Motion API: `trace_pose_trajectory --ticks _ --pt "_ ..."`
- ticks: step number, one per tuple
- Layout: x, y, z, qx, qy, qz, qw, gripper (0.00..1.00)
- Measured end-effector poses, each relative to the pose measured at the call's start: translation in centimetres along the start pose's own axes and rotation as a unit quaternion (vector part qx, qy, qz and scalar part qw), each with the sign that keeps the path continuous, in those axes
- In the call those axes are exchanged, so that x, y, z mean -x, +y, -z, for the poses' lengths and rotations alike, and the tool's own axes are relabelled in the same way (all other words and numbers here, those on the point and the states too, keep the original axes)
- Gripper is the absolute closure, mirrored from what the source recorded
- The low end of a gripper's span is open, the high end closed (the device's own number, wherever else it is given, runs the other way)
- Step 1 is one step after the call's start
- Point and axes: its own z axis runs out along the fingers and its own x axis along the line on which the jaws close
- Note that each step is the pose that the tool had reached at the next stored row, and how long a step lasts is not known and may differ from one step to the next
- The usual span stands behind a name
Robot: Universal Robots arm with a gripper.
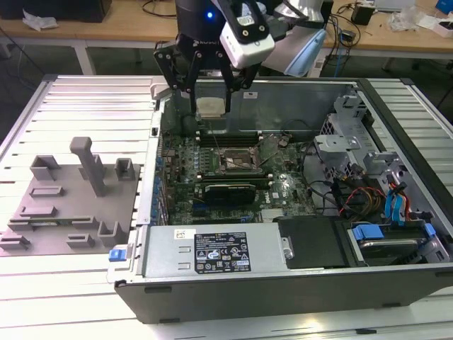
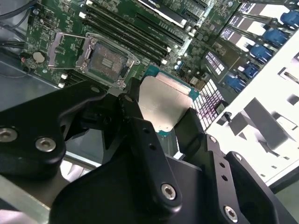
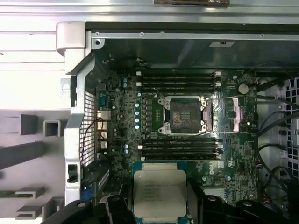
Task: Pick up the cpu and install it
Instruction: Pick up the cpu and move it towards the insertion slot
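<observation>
Clearly, the carrying step is in hand. The cpu [image 1: 211, 107] is clasped by two opposite edges in the gripper [image 2: 163, 116], whose jaws are clenched on it. It is held flat, metal top upward, in the air inside the open computer case [image 1: 297, 283], and it is not yet seated.

In the first wrist view the socket [image 3: 183, 115] is seen uncovered, with its metal frame [image 3: 233, 114] swung out to one side. The chip is seen apart from the socket, beyond the row of memory sticks [image 3: 180, 148] that lies closest to it.

As a judgement, installation calls for the chip to be brought squarely over the socket, kept level and turned to match its corners. A gentle lowering is also called for, since the contacts beneath are probably easily bent.

The motherboard [image 1: 184, 177] around the socket is crowded. A second row of memory sticks [image 3: 177, 79] is set on the socket's far side, and the opened frame beside it is the part most likely to be struck by a finger.

A bundle of cables [image 1: 354, 195] is seen well apart at the exterior view's right. The grey fixture plate [image 1: 71, 205] is left outside the case on the slatted table [image 1: 85, 92], at the exterior view's left, out of the way.
</observation>
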Motion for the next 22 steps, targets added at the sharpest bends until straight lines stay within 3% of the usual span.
trace_pose_trajectory --ticks 6,11,14,22 --pt "0.08 0.03 -1.41 -0.0001 0.0007 0.000 1.0000 0.45" --pt "0.52 0.82 -2.89 0.0000 0.0007 0.000 1.0000 0.45" --pt "0.99 1.37 -3.52 0.0000 0.0009 0.000 1.0000 0.45" --pt "3.22 2.63 -5.18 0.0000 0.0028 0.000 1.0000 0.45"
